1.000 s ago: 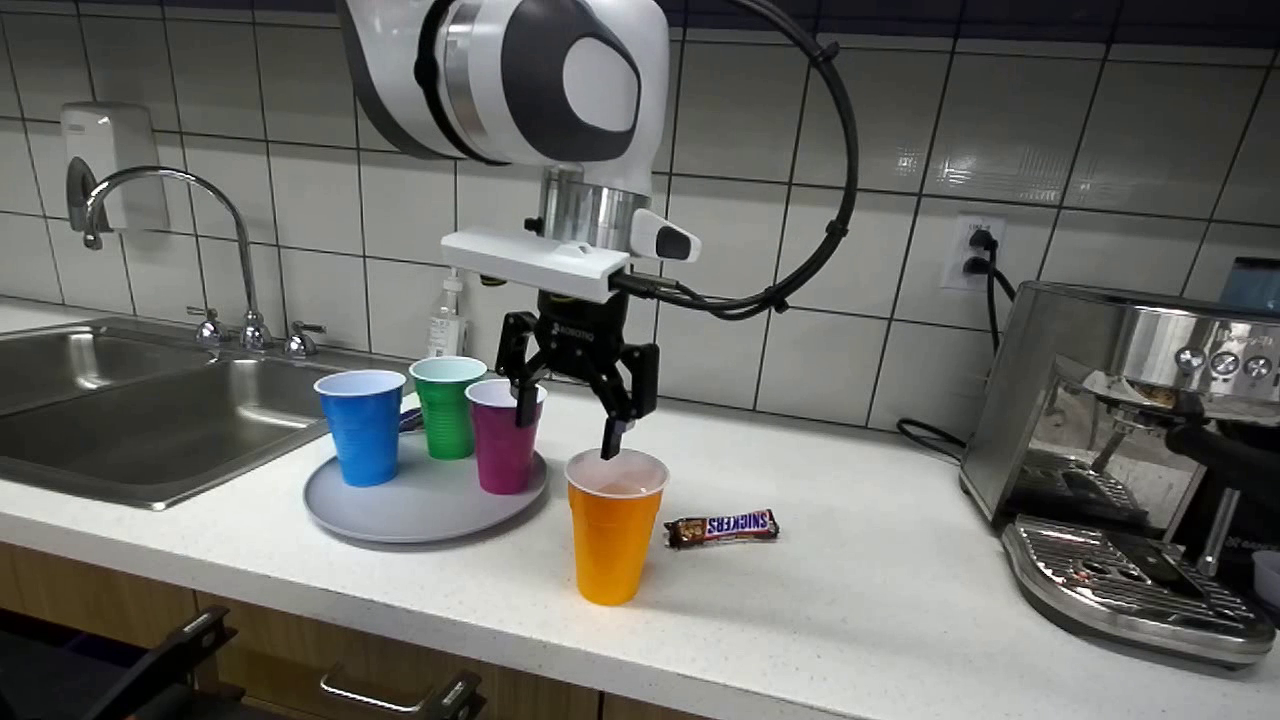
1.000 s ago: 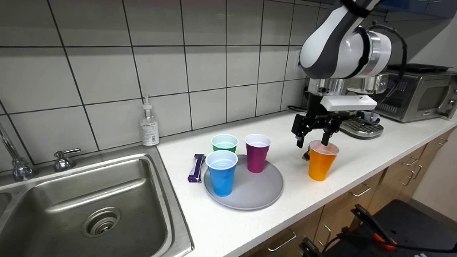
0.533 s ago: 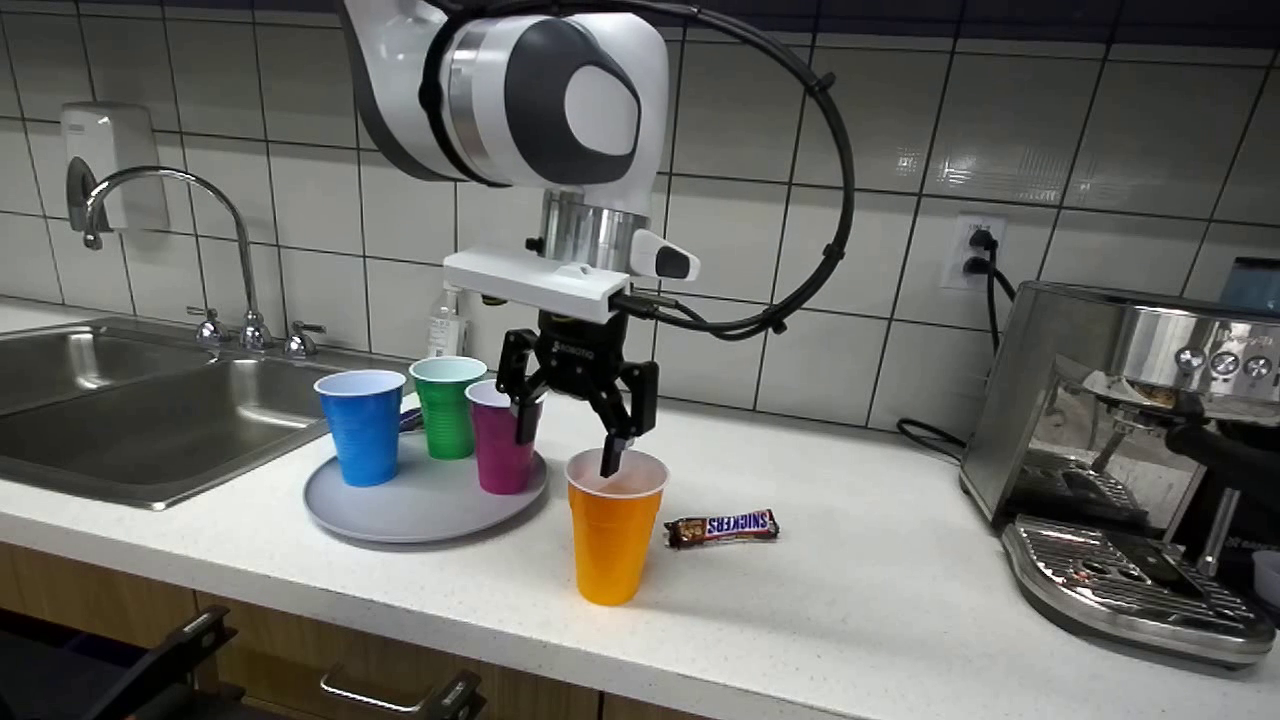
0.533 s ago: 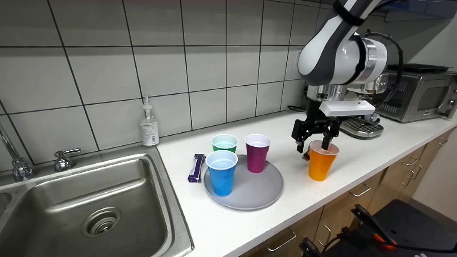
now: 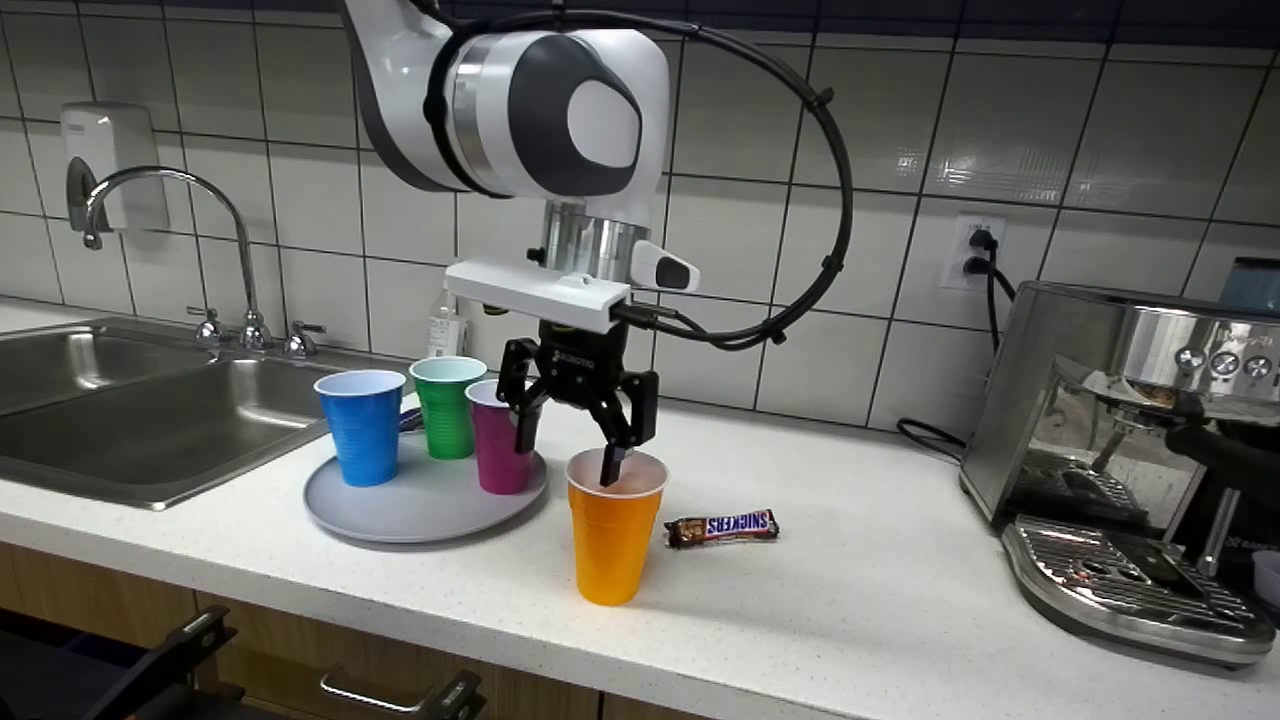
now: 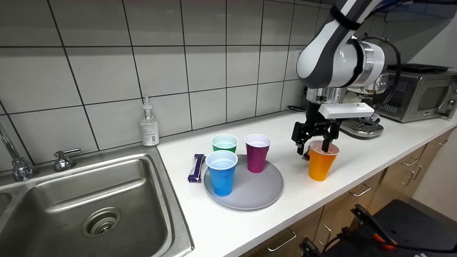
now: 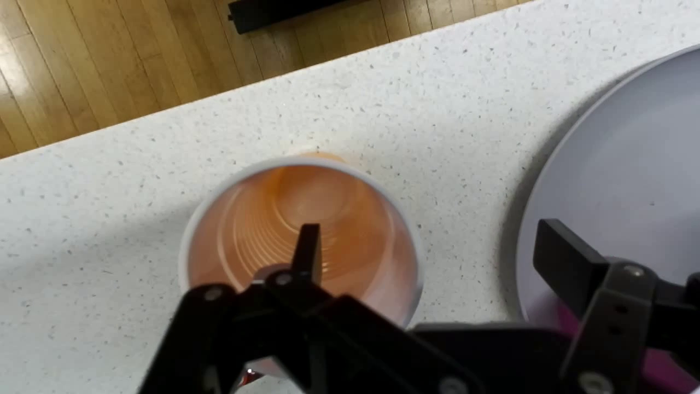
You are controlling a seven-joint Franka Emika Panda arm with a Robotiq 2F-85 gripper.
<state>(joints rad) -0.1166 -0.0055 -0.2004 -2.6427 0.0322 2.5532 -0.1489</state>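
Gripper [image 5: 567,458]: lower than a second ago, while the orange cup [image 5: 612,545] stands where it stood.
Sink [image 5: 195,425]: shiny metal with two bowls; a round drain [image 6: 102,222] sits at the bottom of one.
Plate [image 5: 430,515]: gray, round and flat; the blue cup [image 5: 362,430], green cup [image 5: 447,410] and plum cup [image 5: 497,450] stand on it.
Blue cup: upright on the side near the sink, pale blue inside.
Purple packet [image 5: 411,421]: on the counter [image 5: 850,600], just beside the plate, peeking out behind the blue cup.
Green cup: upright at the back, pale green inside.
Plum cup: upright on the side near the gripper, pale inside.
Fingers [image 5: 609,468]: spread wide apart; one dips into the mouth of the orange cup, the other hangs outside, on the plate's side.
Orange cup: upright on the counter near the front edge; ring lines, a round bottom and that one finger show inside.
Snickers bar [image 5: 722,528]: flat on the counter, just beside the orange cup.
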